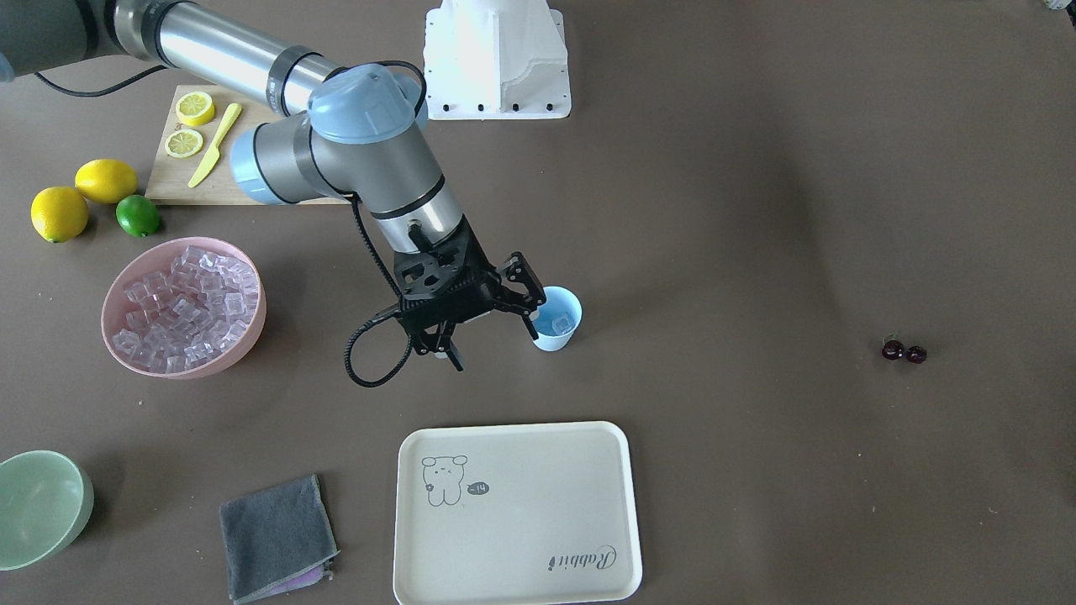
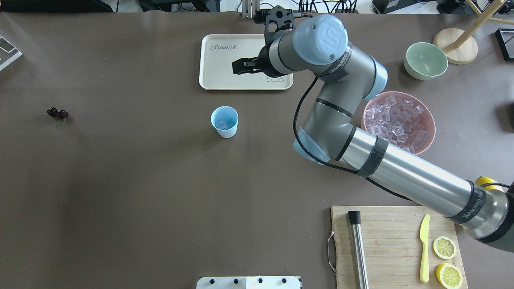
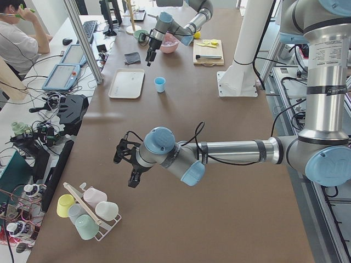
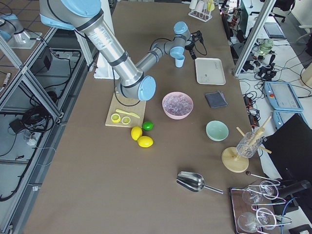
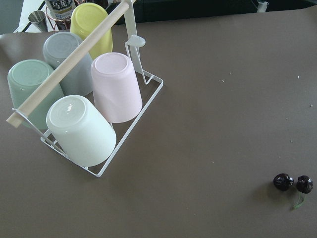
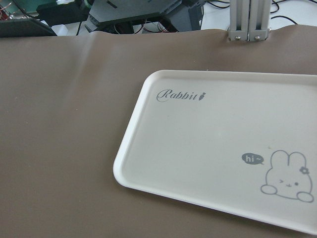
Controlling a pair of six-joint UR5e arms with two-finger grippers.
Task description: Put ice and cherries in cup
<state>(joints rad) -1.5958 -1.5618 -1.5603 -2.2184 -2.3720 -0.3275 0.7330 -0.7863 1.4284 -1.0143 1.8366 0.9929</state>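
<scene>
The light blue cup point(image 1: 556, 319) stands upright mid-table, also in the overhead view point(image 2: 224, 121). A clear ice cube point(image 2: 222, 125) lies inside it. More ice point(image 1: 185, 307) fills the pink bowl point(image 1: 106, 313). The cherries point(image 1: 904, 352) lie alone on the table far from the cup, also in the overhead view point(image 2: 57, 113) and the left wrist view point(image 5: 293, 183). My right gripper point(image 1: 492, 323) is open and empty, raised beside the cup toward the tray side. My left gripper point(image 3: 125, 164) shows only in the exterior left view, open and empty.
A cream tray point(image 1: 538, 538) lies near the cup. A grey cloth point(image 1: 277, 538) and a green bowl point(image 1: 42, 508) sit beyond the pink bowl. Lemons point(image 1: 59, 213), a lime point(image 1: 137, 215) and a cutting board point(image 1: 168, 181) are near the right arm. A cup rack point(image 5: 89, 99) stands near the cherries.
</scene>
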